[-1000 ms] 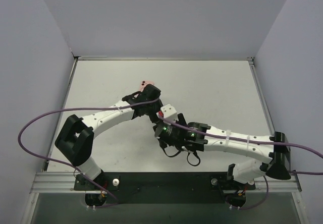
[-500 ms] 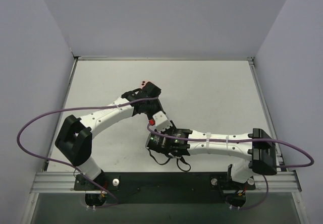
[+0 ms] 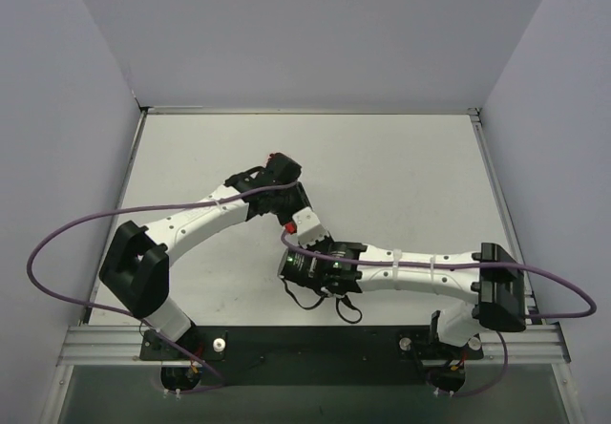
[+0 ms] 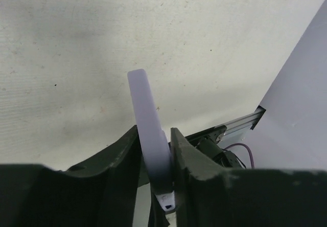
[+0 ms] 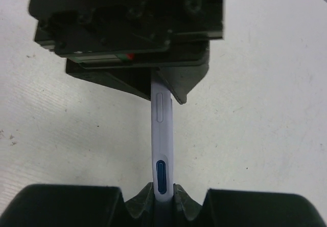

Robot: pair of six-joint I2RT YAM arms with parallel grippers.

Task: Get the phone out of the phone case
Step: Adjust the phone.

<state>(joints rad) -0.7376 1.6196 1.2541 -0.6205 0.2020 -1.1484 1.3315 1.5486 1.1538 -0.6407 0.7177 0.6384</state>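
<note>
Custody of the lavender case (image 4: 144, 109) was with the right arm alone over the middle of the worktop (image 3: 410, 166), in a job needing one side to hold and the other to pull.

On the left, the left arm (image 3: 191, 219) stretched from its near base toward the centre. The left gripper (image 4: 155, 148) was opening around the case, one finger parted to either side of it, with the slab standing out beyond the fingertips, clear of the worktop. Letting go left the thin edges free, probably so the rim could be peeled.

In the middle, the case hung edge-on between the two grippers, off the surface as far as the wrist views showed. Its side edge carried a long raised key and a blue button (image 5: 161, 176). The phone seemed to be seated inside, though edge-on I could not tell phone from case. From above, both were hidden under the wrists.

On the right, the right arm (image 3: 420, 269) lay low along the near side and bent in toward the centre. The right gripper (image 5: 162, 194) was closed on the end of the case nearest its own camera, facing the left gripper head-on along the slab. That opposed position looked set for drawing the ends apart or flexing the case, and I judged the separation not yet done. A slip was the likely risk, given how little of the slab the right gripper covered.
</note>
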